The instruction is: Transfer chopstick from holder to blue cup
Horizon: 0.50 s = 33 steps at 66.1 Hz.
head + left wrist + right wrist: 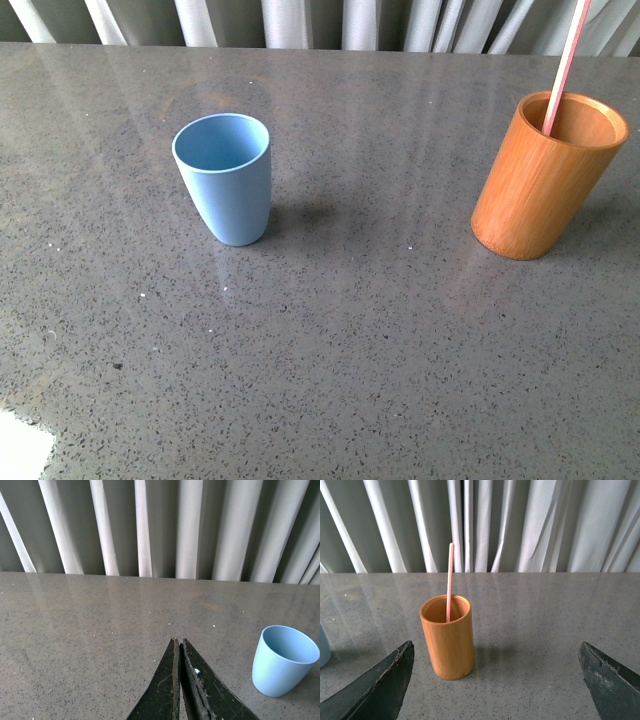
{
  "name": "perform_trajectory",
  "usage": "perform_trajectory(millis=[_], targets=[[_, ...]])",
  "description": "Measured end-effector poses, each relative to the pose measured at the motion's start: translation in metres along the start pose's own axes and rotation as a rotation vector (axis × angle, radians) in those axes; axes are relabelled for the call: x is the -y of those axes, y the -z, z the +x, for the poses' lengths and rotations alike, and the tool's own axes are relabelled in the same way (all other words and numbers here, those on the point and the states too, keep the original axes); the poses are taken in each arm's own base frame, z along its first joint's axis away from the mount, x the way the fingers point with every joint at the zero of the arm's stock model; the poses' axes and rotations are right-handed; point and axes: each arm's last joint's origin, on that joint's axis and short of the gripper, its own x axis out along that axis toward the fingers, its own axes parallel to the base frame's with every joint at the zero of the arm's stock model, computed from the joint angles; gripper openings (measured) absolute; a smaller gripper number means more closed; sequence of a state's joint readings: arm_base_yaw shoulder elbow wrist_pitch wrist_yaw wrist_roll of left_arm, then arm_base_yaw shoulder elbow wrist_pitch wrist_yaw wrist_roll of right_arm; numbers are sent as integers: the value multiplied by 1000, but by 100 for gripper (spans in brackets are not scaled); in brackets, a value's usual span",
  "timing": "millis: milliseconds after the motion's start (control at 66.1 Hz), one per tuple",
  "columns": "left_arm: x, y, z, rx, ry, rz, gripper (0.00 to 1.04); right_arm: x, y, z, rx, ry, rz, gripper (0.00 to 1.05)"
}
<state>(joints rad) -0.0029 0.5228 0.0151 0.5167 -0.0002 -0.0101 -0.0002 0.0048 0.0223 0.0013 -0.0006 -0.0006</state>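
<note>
The light-blue cup stands upright and empty on the grey table, left of centre. At the right stands the orange-brown wooden holder with one pale pink chopstick leaning out of it past the top edge. In the left wrist view my left gripper is shut with nothing in it, a little way from the blue cup. In the right wrist view my right gripper is open wide, set back from the holder and its chopstick. Neither arm shows in the front view.
The grey speckled table runs back to pale pleated curtains along its far edge. A white patch lies at the near left corner. A sliver of the blue cup shows at the right wrist view's edge.
</note>
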Motion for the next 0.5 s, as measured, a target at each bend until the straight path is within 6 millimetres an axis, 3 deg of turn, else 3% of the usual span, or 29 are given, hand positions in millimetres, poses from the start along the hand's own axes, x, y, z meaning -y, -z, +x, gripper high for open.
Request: perform_trajectory(millis=[499], targets=[[0, -2, -15, 6, 0, 0, 2, 0, 0, 0, 0, 0, 0, 96]])
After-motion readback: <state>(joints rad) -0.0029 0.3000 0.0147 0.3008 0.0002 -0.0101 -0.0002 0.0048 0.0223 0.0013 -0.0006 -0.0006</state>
